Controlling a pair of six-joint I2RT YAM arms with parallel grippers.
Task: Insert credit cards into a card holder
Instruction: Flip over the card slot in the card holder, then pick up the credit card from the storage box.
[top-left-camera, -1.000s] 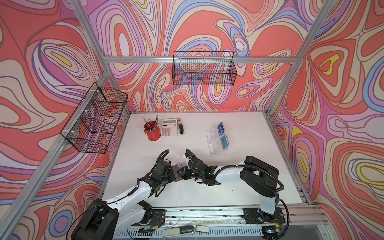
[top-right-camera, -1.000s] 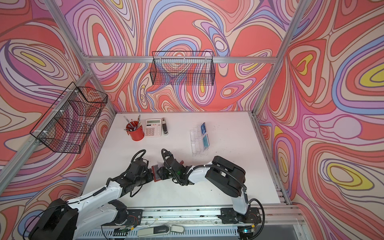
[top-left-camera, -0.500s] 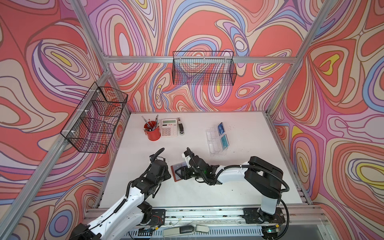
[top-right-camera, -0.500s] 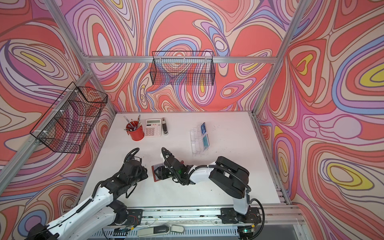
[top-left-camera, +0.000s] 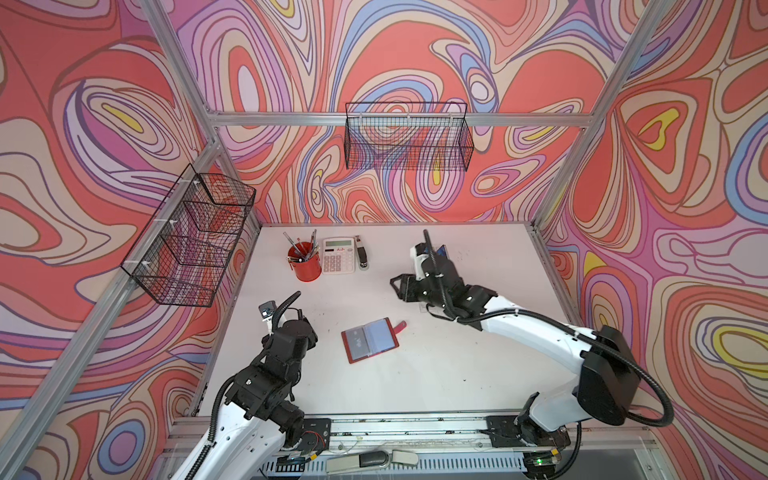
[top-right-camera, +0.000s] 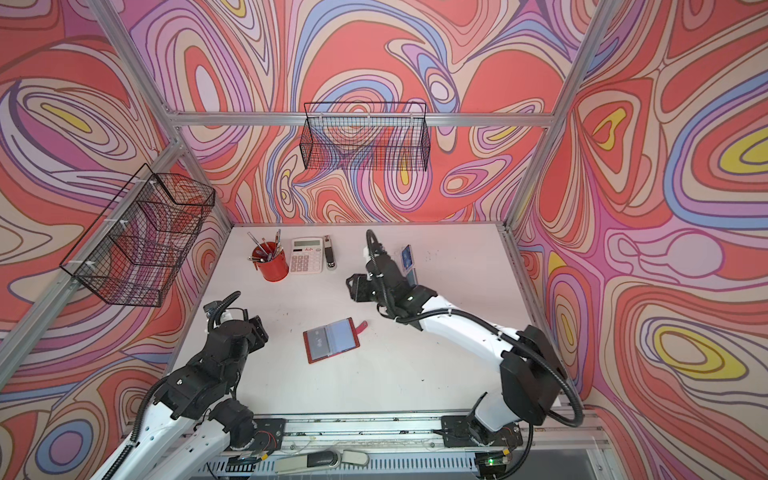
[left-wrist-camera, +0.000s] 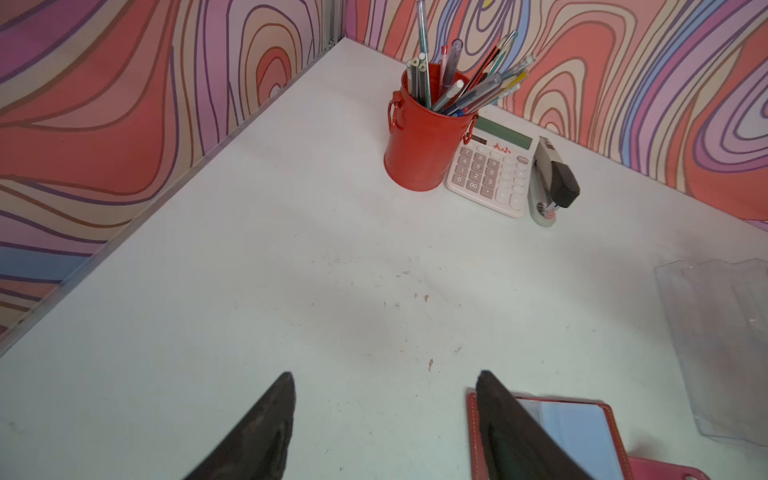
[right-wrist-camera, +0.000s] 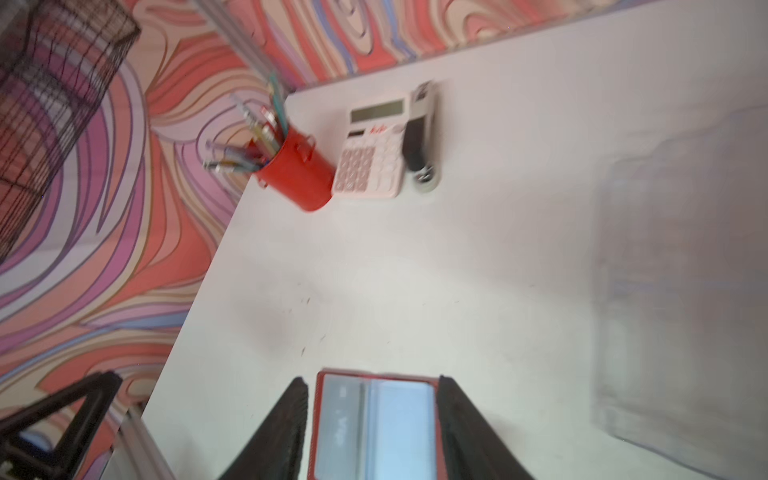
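White tabletop (top-left-camera: 436, 386) carries the red card holder (top-left-camera: 369, 340), lying open between my arms. My left gripper (left-wrist-camera: 383, 376) and right gripper (right-wrist-camera: 372, 379) both gape, holding nothing.

The left arm (top-left-camera: 266, 374) stands at the front left corner of the table (top-left-camera: 436, 386), folded close to the left edge, with its wrist tilted down. The left gripper (left-wrist-camera: 384, 374) has its two dark fingers spread wide and holds nothing. The right arm (top-left-camera: 532, 328) reaches from the front right corner toward the back half. The right gripper (right-wrist-camera: 372, 379) hangs above the table, jaws parted and empty.
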